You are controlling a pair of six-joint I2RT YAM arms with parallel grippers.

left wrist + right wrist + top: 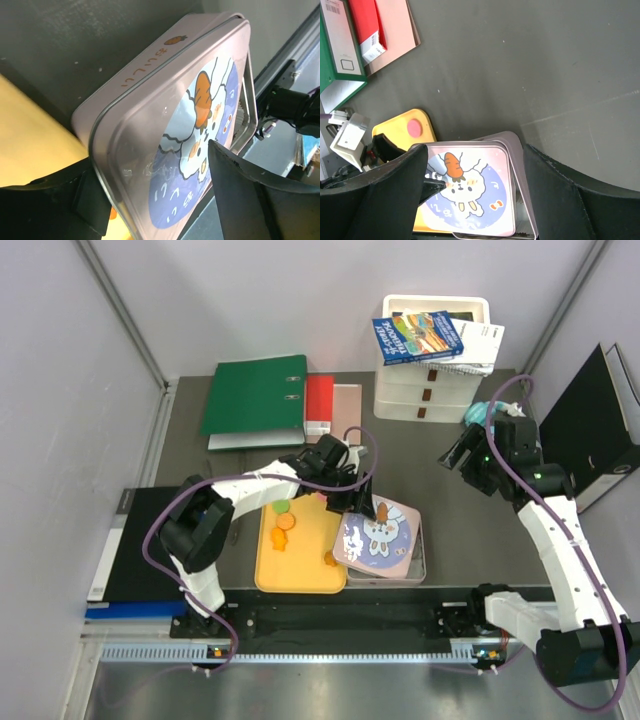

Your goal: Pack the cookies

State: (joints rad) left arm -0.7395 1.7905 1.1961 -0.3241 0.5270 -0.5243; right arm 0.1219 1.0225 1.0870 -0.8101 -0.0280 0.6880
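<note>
A pink tin lid (378, 535) with a rabbit picture lies tilted over the tin base (418, 565). My left gripper (350, 502) is open around the lid's left edge. In the left wrist view, one finger is under the lid (165, 150) and one over its face. A green cookie (282, 507) and orange cookies (286, 522) lie on the yellow tray (305, 575). A pink cookie (414, 128) shows on the tray in the right wrist view. My right gripper (470, 455) is open and empty, raised above the table right of the tin.
A green binder (255, 395) and a red book (318, 402) lie at the back. A white drawer unit (430, 375) with books on top stands back right. A black binder (590, 425) leans at the right. A black folder (140, 540) lies at the left.
</note>
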